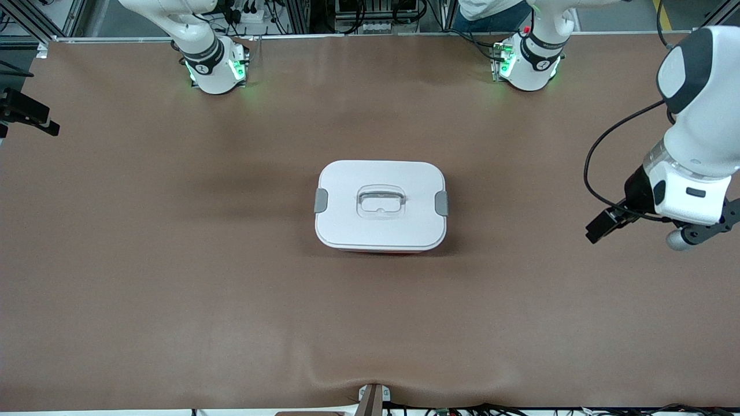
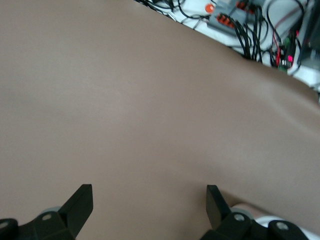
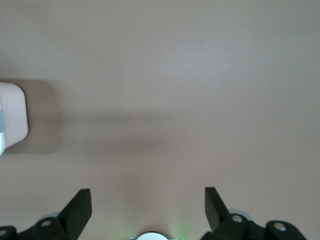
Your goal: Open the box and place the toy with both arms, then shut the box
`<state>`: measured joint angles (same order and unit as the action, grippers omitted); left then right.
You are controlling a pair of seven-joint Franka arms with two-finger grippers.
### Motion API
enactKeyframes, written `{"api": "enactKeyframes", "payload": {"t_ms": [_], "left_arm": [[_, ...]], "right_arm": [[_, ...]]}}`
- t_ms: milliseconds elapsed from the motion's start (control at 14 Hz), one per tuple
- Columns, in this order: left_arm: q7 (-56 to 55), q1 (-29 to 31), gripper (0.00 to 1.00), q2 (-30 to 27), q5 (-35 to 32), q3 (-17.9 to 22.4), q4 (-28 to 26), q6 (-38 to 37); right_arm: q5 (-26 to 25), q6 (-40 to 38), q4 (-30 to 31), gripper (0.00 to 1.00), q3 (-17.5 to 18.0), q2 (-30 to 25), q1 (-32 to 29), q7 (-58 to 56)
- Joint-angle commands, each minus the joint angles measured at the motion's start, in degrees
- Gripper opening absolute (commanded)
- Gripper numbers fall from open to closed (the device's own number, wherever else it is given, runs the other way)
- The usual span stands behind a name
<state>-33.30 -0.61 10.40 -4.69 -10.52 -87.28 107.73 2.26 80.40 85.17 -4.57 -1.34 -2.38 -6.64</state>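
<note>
Brown table cloth [image 1: 173,260]: white rounded plastic box [image 1: 381,205] centred, lid on; no toy visible; left gripper [image 2: 149,206] at 3 o'clock, right gripper [image 3: 148,206] both spread, holding nothing: fits toy boxed or pending

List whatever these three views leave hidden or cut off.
- Inside of the white lidded plastic box: front view, shut lid covers it; no toy shows anywhere.
- Right gripper: partly out of the front view; open over bare brown table cloth in its wrist view.
- Left gripper: open; its wrist view cuts off its base.

Even overhead light, soft shadows
</note>
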Motion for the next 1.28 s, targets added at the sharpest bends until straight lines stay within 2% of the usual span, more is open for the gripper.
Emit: {"api": "enactKeyframes", "payload": {"t_ms": [0,214,428,641,855,1069,1212], "left_arm": [[7.2,-0.2,1.0,-3.2,0.6,0.1,0.7,-5.9],[7.7,-0.4,1.0,-4.4,0.5,-0.2,3.3,-13.8],[16.9,-0.5,1.0,-5.0,0.2,-0.1,6.6,-21.0],[24.8,-0.6,1.0,-8.5,0.9,2.7,6.6,-23.3],[29.9,-0.6,1.0,-9.2,2.3,3.8,6.6,-24.9],[38.5,-0.7,1.0,-9.3,3.0,8.0,6.2,-24.9],[41.2,-0.8,1.0,-9.3,2.9,8.6,6.1,-25.0]], "right_arm": [[-0.8,-0.6,-0.9,1.0,0.7,0.2,-0.9,0.8],[-0.8,-0.6,-0.9,1.0,0.7,0.3,-0.9,0.8],[-0.8,-0.6,-0.9,1.0,0.7,0.5,-0.8,0.8],[-0.8,-0.6,-0.9,1.0,0.7,0.9,-0.3,0.8],[-0.9,-0.5,-0.9,1.0,0.9,2.0,0.0,0.6],[-2.8,-0.3,-0.8,1.0,1.1,2.0,0.3,0.7],[-3.1,-0.2,-0.4,1.0,1.1,1.8,0.8,0.8]]}}
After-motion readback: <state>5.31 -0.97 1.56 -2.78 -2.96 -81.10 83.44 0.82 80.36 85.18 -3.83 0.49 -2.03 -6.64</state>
